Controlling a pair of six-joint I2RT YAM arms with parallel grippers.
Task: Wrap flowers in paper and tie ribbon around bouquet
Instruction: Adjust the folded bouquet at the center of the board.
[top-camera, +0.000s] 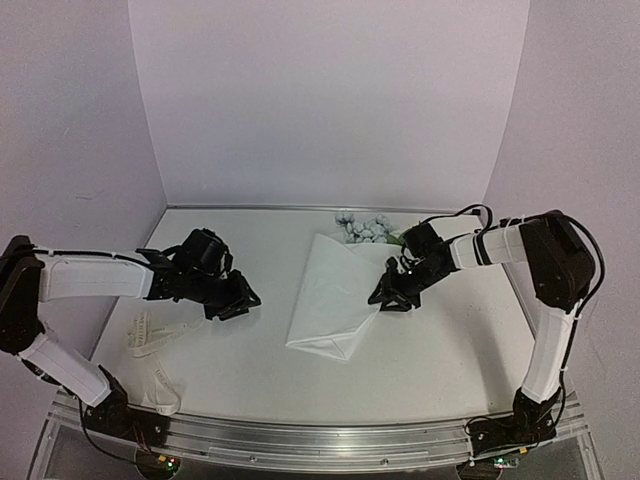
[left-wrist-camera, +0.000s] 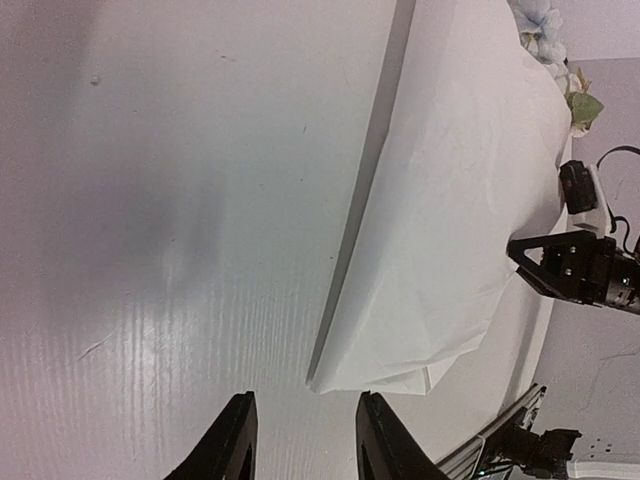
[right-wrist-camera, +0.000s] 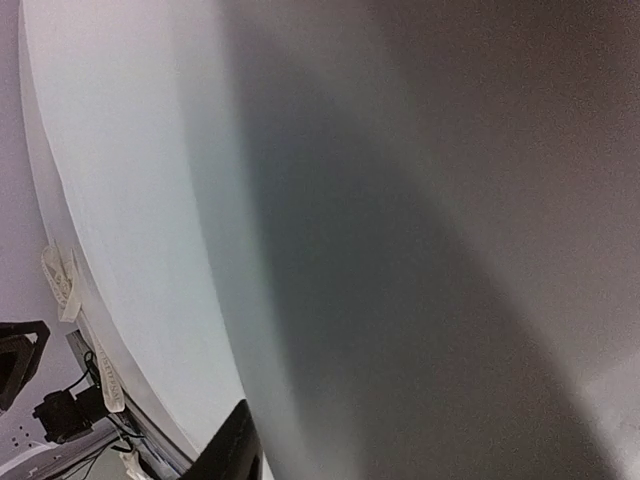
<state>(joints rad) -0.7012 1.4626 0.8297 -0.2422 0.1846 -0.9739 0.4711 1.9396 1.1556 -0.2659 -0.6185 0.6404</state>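
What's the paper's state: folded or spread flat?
Folded. The paper lies doubled over the flowers, only blooms showing at its far end; the left wrist view shows layered edges at its near corner.

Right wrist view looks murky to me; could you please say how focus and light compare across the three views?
Right wrist: the paper fills most of the frame, too close, blurred and shadowed. Left wrist: sharp, with soft glare on the table. Top external: evenly lit, in focus.

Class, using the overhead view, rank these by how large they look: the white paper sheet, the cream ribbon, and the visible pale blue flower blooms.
1. Folded white paper sheet, by far the largest.
2. Narrow cream fabric ribbon, long but thin.
3. Pale blue-white flower blooms, with the rest hidden under the sheet.
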